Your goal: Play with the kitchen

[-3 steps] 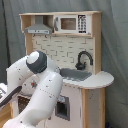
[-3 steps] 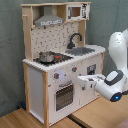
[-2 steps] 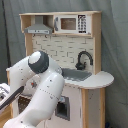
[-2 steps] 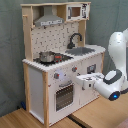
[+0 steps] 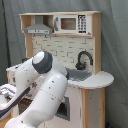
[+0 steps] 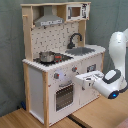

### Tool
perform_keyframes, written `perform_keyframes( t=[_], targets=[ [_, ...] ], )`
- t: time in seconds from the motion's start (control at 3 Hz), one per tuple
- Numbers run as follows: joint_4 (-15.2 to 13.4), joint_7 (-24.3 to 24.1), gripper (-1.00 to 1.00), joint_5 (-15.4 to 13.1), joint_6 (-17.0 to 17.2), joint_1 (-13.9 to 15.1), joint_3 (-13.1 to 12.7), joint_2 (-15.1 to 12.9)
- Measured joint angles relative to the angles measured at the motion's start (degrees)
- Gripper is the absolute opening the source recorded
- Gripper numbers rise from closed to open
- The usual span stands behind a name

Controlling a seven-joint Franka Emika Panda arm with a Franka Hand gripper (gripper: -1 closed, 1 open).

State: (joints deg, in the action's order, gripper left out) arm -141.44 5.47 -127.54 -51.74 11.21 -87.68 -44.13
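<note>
Toy kitchen (image 6: 55, 60) on a wooden floor before a grey curtain

In the second exterior view the kitchen stands on light wood boards (image 6: 30, 119), a grey-green fabric backdrop (image 6: 10, 50) behind it; a steel pot (image 6: 46, 56) sits on the hob, the black faucet (image 6: 75, 39) arches over the grey sink (image 6: 82, 50), the microwave (image 6: 75, 11) is top right. The gripper (image 6: 80, 81) hangs just before the lower front, beside the oven door (image 6: 64, 95); whether its fingers are spread I cannot tell. In the first exterior view the white arm (image 5: 42, 87) covers the kitchen's lower left
</note>
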Motion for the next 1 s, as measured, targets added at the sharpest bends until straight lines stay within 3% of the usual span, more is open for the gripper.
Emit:
perform_keyframes(
  t=[0.33, 1.0],
  targets=[
    [-3.64, 0.0, 1.0, -1.22, -0.22, 4.29, -1.25, 0.0],
    [-8.63, 0.86, 1.0, -3.03, -3.57, 14.58, -7.03, 0.02]
  ],
)
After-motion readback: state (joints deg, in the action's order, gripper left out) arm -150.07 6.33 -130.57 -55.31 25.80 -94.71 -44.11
